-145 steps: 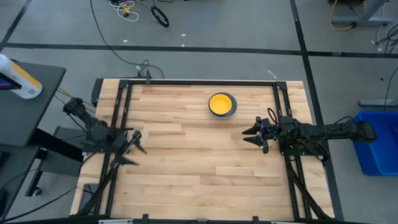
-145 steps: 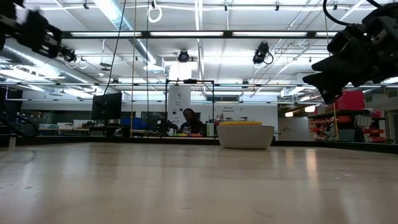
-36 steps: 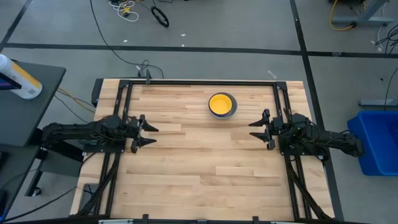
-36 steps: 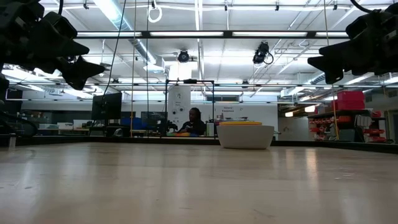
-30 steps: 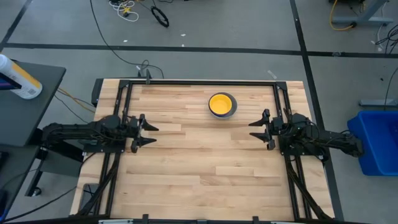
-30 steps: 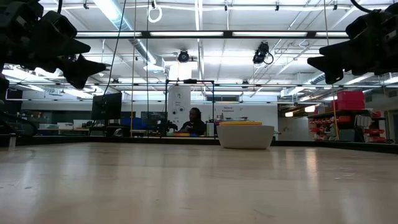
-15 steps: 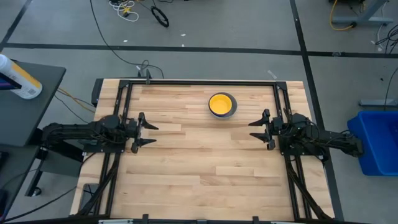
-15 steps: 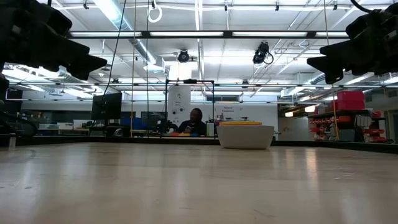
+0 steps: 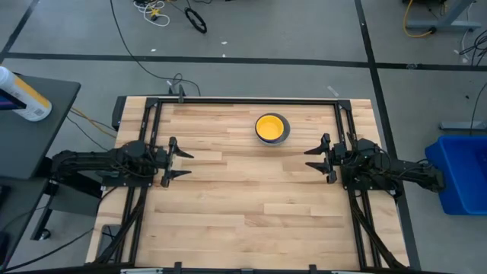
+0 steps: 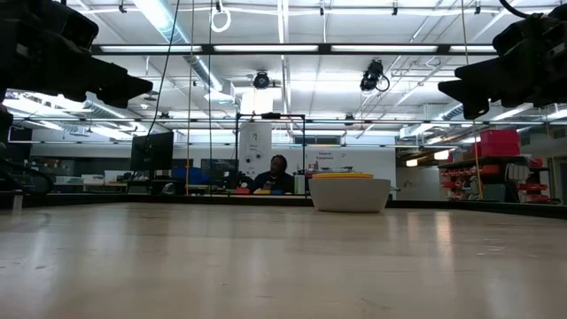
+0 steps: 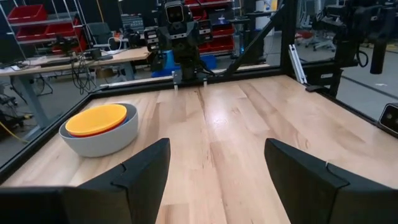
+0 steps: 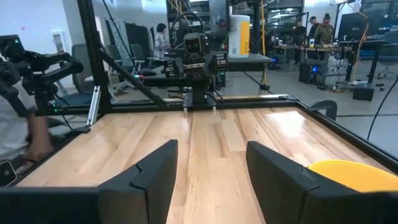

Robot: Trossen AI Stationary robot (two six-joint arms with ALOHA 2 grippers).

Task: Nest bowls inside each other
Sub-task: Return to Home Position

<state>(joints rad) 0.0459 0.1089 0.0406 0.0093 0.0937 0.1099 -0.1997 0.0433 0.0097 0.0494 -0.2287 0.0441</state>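
Note:
A yellow bowl [image 9: 270,126] sits nested in a grey bowl [image 9: 283,135] that rests on its base on the wooden table, toward the far edge, right of centre. In the low view the grey bowl [image 10: 350,195] shows the yellow rim [image 10: 342,175] above it. My left gripper [image 9: 183,164] hovers open at the table's left side, pointing level toward the right. My right gripper [image 9: 310,159] hovers open at the right side, pointing left, a little nearer than the bowls. Each wrist view shows the bowls off to one side: grey bowl [image 11: 99,134], yellow bowl [image 12: 351,174].
A black metal frame [image 9: 243,100] borders the table. A blue bin [image 9: 459,173] stands on the floor to the right, and a side table with a bottle [image 9: 23,95] to the left. A person [image 10: 277,174] sits far behind the table. Bare wood lies between the grippers.
My left gripper has turned a little. It has shifted toward the far edge. The bowls have kept still, and my right gripper has risen and turned a little.

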